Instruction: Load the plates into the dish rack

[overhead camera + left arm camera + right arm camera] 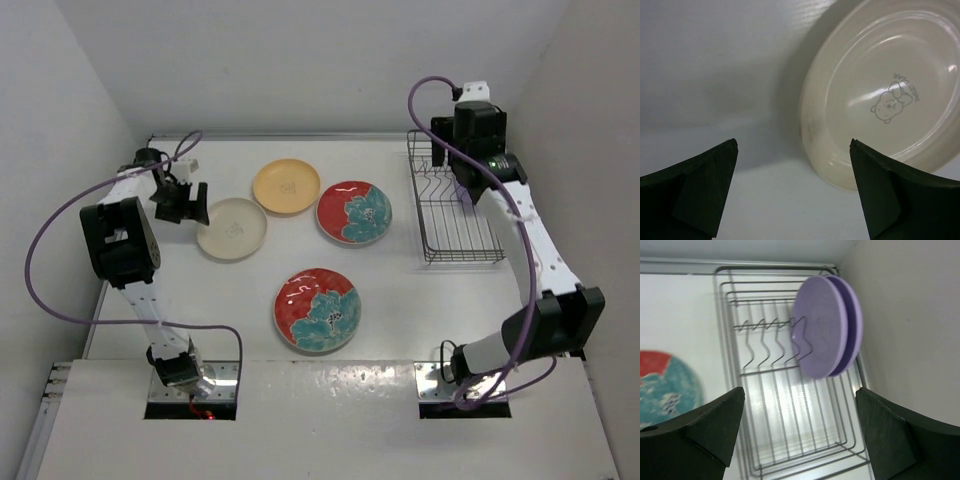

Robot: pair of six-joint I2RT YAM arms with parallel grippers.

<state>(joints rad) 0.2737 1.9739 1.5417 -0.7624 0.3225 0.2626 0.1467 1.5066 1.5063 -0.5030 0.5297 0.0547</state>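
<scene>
Two lilac plates [820, 327] [856, 325], two red plates [318, 310] [354, 212] with teal flowers, an orange-yellow plate [286, 186], a cream plate [232, 228].

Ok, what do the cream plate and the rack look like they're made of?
Cream plate: probably glazed ceramic or melamine; glossy highlights, printed bear mark. Dish rack: thin metal wire, grey, slight sheen along the bent rods.

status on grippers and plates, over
Left gripper open beside cream plate. Right gripper open above dish rack. Two lilac plates racked upright; orange-yellow plate, two red floral plates on table. Nothing in the way.
</scene>
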